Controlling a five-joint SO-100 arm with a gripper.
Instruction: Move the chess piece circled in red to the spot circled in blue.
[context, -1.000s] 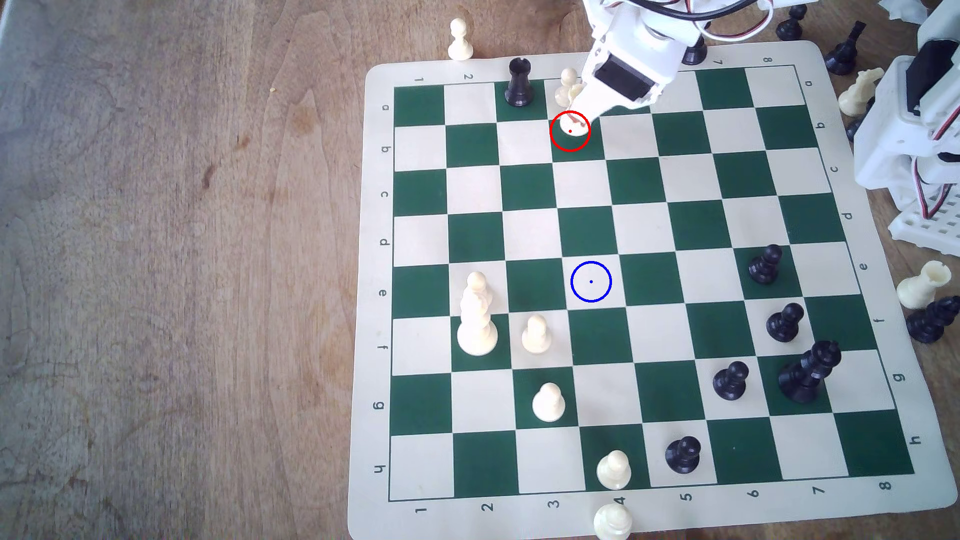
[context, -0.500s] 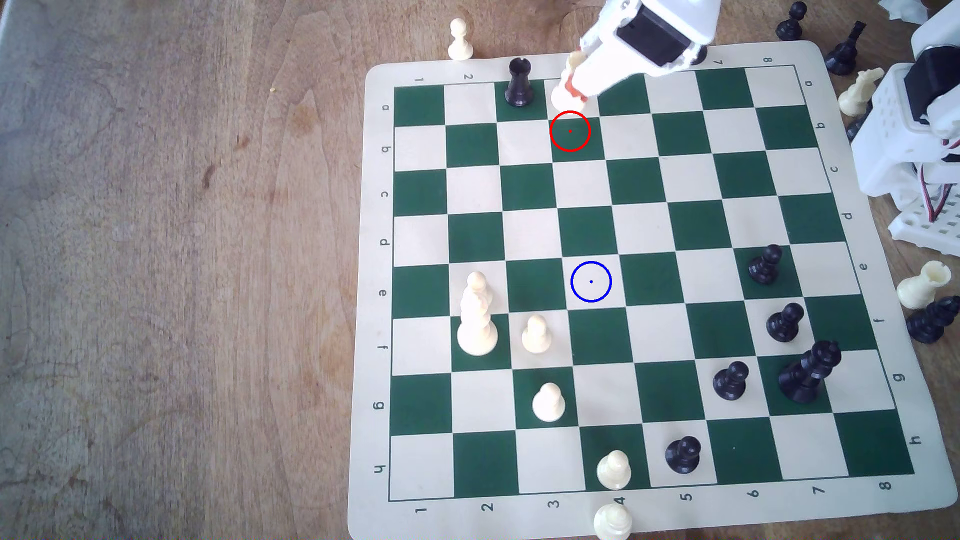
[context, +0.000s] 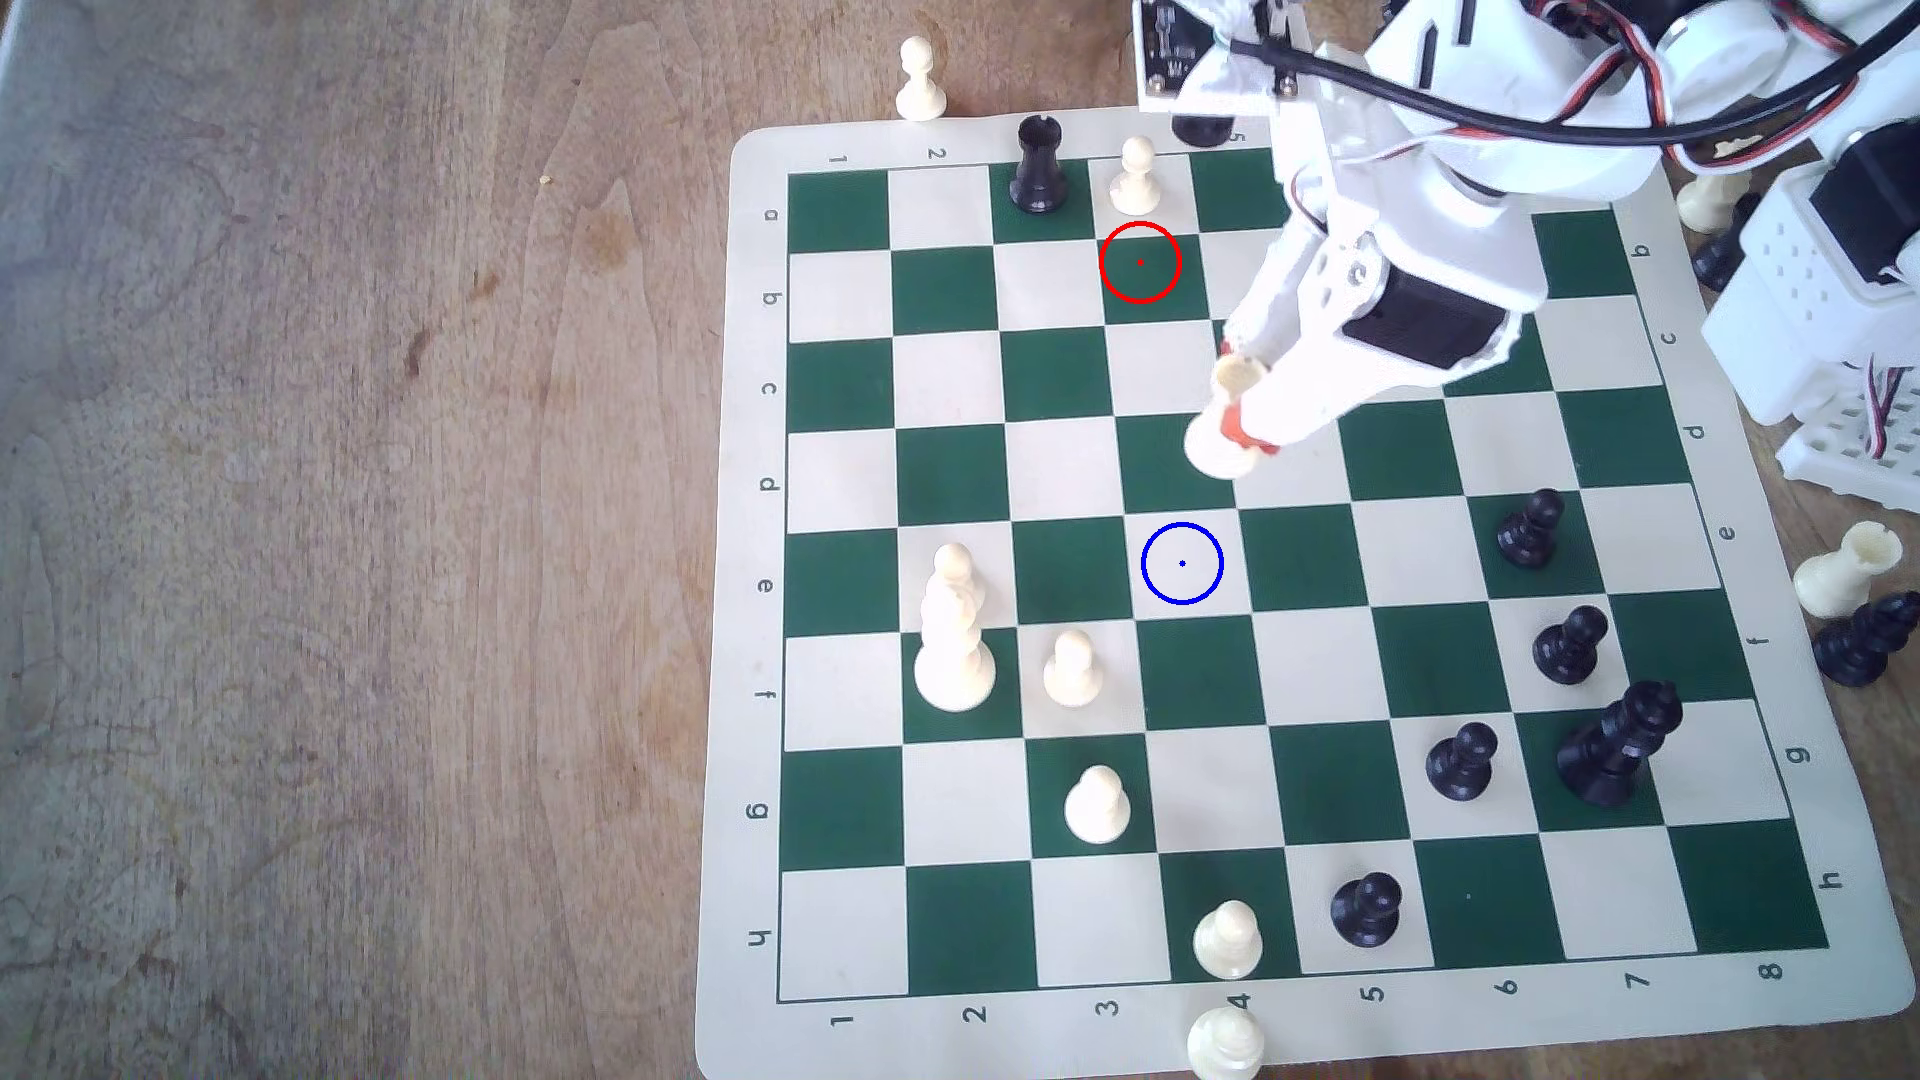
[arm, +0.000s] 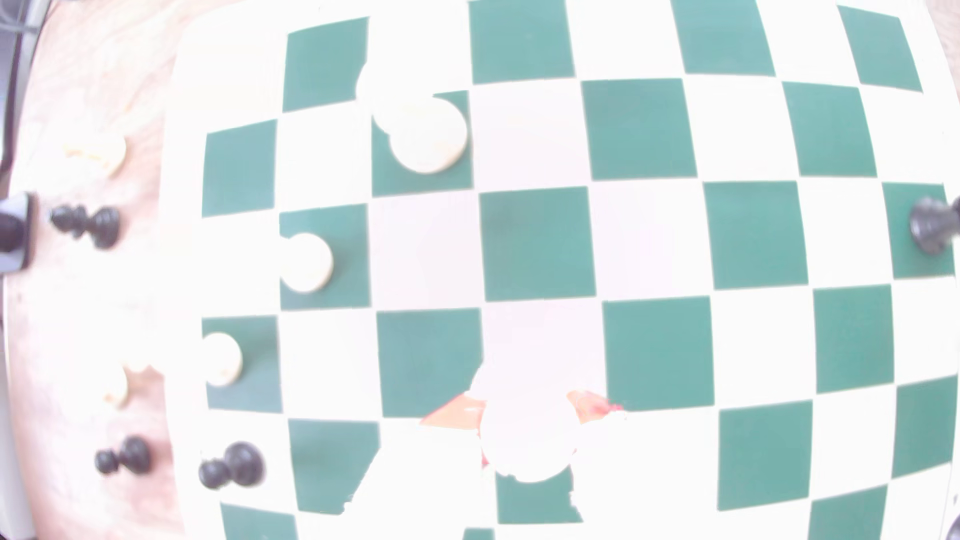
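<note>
The gripper (context: 1238, 431) is clamped on the cream rook (context: 1224, 415), its orange-tipped fingers (context: 1232, 424) pressing the piece's lower body from either side. The rook hangs tilted in the jaws, its notched top leaning toward the board's far edge and its round base toward the near edge, above the green and cream squares of row d, near the middle of the chessboard (context: 1288, 1038). The blue-ringed square (context: 1182, 563) lies just beyond the base toward the near edge, uncovered. The red-ringed green square (context: 1141, 262) sits bare, well apart toward the far edge, with a cream pawn (context: 1135, 177) and a black rook (context: 1039, 166) beside it in the far row. In the washed-out wrist view the rook's round top (arm: 529, 441) shows between the two orange pads (arm: 453, 414).
</note>
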